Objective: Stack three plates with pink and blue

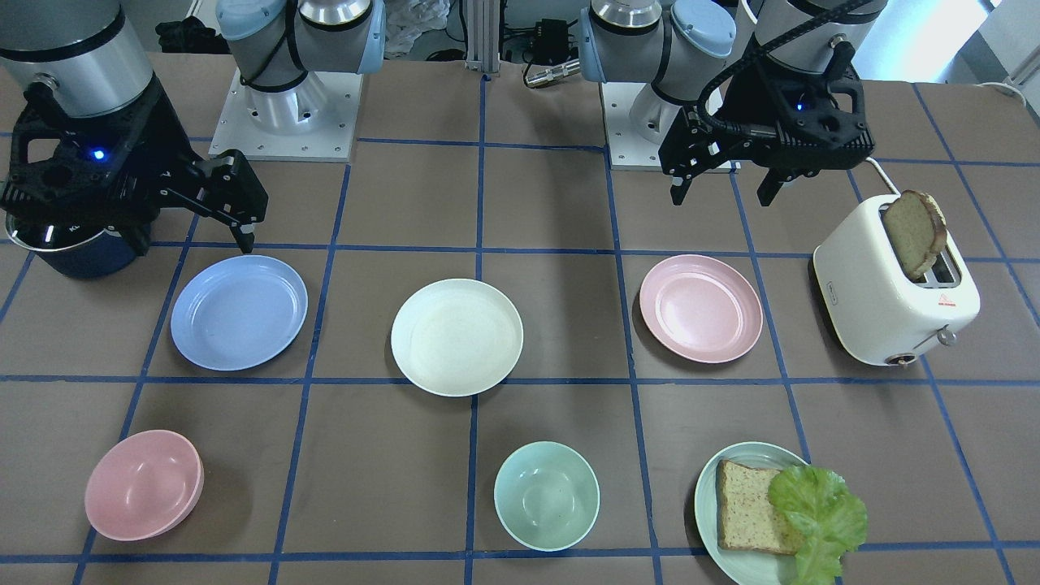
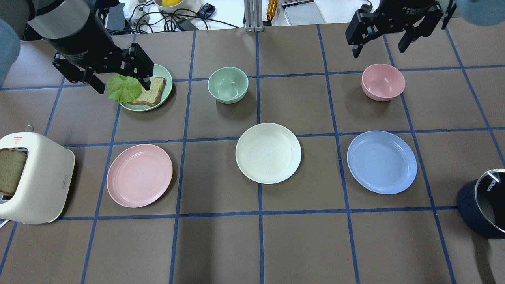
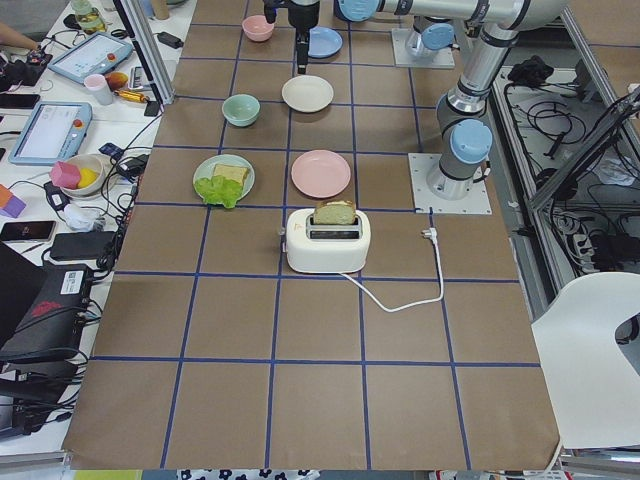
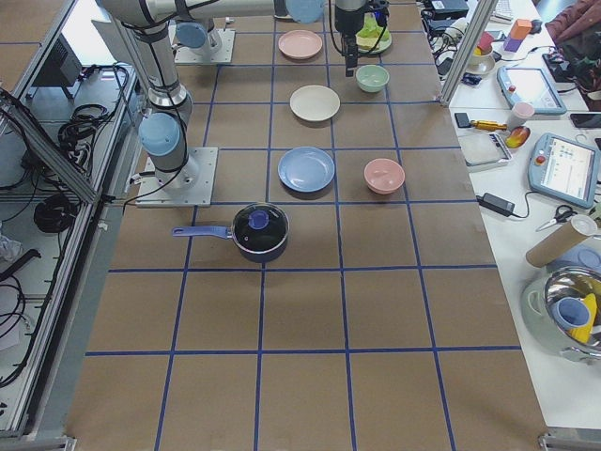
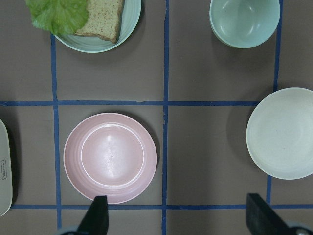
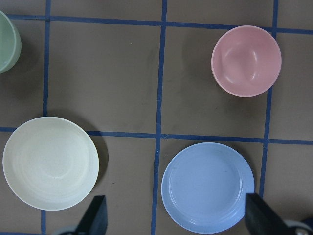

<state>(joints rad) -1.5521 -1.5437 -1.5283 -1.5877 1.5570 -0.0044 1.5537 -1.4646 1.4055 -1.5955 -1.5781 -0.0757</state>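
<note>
Three plates lie apart in a row on the brown table: a pink plate (image 2: 139, 175) on the left, a cream-white plate (image 2: 268, 153) in the middle and a light blue plate (image 2: 381, 161) on the right. All are empty. My left gripper (image 2: 122, 83) is open and empty, high above the table; its wrist view shows the pink plate (image 5: 110, 157) below and the cream plate (image 5: 281, 133) to the side. My right gripper (image 2: 380, 45) is open and empty, also held high; its wrist view shows the blue plate (image 6: 208, 187) and the cream plate (image 6: 50, 163).
A white toaster (image 2: 33, 185) with a bread slice stands left of the pink plate. A pale green plate (image 2: 162, 71) with bread and lettuce, a mint bowl (image 2: 228, 85) and a pink bowl (image 2: 382, 82) sit in the far row. A dark pot (image 2: 483, 205) is at the right edge.
</note>
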